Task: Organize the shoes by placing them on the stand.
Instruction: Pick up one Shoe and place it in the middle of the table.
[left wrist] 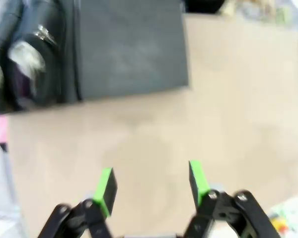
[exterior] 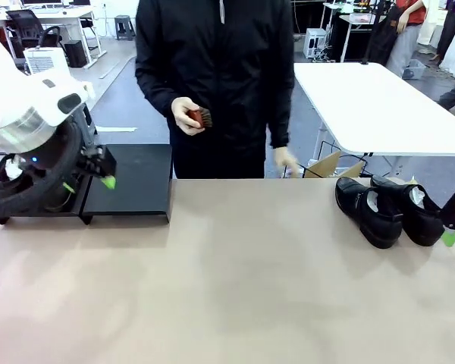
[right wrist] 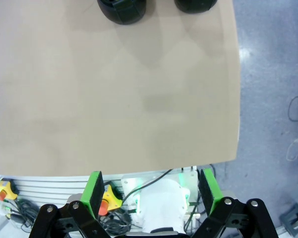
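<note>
Left wrist view: the left gripper [left wrist: 150, 183] is hovering over bare table [left wrist: 228, 99], its green pads standing well apart with nothing between them, just short of the stand [left wrist: 129, 49], whose nearer matte-black platform is lying empty. Beside that platform, what is probably a pair of shoes [left wrist: 25, 59] already placed is showing as two glossy dark shapes, though the picture is too blurred to be sure. In the front view, a person at the far side is holding a small brown brush [exterior: 200, 117] at waist height. Toward the right, two more black slip-on shoes [exterior: 368, 211] are sitting side by side on the table, touching, with white paper showing inside and toes pointing away from the robot. The right gripper [right wrist: 151, 191] is hanging near them at the table's edge, fingers spread fully and holding nothing. The job is looking roughly half done. The next move is likely calling for a grasp on one of these shoes and a carry across to the empty platform.
</note>
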`<state>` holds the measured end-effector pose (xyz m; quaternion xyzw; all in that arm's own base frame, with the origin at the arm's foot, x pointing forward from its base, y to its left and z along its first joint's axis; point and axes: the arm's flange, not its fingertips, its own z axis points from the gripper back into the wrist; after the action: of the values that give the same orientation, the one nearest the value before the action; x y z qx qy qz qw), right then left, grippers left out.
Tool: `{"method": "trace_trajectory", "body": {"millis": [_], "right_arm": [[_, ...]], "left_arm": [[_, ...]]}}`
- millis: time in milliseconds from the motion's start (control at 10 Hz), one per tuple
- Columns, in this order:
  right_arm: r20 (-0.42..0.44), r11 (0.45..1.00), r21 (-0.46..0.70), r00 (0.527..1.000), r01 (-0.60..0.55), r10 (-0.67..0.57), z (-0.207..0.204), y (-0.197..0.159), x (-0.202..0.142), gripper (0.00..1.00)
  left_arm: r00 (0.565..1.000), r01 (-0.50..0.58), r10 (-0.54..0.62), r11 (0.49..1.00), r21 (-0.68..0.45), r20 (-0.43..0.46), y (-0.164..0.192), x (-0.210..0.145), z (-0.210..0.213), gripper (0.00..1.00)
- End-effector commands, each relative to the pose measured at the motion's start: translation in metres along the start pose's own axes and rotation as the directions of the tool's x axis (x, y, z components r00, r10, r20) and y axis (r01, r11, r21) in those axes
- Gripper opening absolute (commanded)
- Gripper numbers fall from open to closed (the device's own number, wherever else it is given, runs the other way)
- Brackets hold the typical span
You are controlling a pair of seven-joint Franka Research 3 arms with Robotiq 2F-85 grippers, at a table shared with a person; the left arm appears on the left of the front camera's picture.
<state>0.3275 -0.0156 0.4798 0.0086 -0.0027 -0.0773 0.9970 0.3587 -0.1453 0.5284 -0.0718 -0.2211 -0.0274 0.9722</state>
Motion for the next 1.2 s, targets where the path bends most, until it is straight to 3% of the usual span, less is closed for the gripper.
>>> {"method": "trace_trajectory", "body": {"millis": [0, 200, 400, 500, 600, 1100], "right_arm": [[0.033, 0.996, -0.01, 0.995, -0.092, 0.093, 0.013, 0.007, -0.007, 1.0], [0.044, 0.962, -0.034, 0.962, -0.27, 0.271, 0.031, 0.026, 0.006, 1.0], [0.004, 0.896, -0.041, 0.897, -0.442, 0.442, 0.042, 0.044, 0.056, 1.0], [0.025, 0.877, -0.02, 0.876, -0.481, 0.481, 0.04, 0.057, 0.082, 1.0], [0.047, 0.942, -0.029, 0.941, -0.333, 0.334, 0.036, 0.046, 0.018, 1.0], [0.047, 0.942, -0.029, 0.941, -0.333, 0.334, 0.036, 0.046, 0.018, 1.0]], "left_arm": [[0.988, -0.009, -0.002, 0.997, -0.07, -0.156, 0.009, -0.016, 0.026, 0.76], [0.986, -0.032, 0.011, 0.992, -0.124, -0.169, 0.018, -0.014, 0.043, 0.76], [0.983, -0.106, 0.083, 0.985, -0.138, -0.163, 0.034, -0.01, 0.043, 0.76], [0.979, -0.155, 0.136, 0.981, -0.119, -0.15, 0.044, -0.006, 0.038, 0.76], [0.985, -0.071, 0.05, 0.99, -0.119, -0.166, 0.027, -0.016, 0.048, 0.76], [0.985, -0.071, 0.05, 0.99, -0.119, -0.166, 0.027, -0.016, 0.048, 0.76]]}}
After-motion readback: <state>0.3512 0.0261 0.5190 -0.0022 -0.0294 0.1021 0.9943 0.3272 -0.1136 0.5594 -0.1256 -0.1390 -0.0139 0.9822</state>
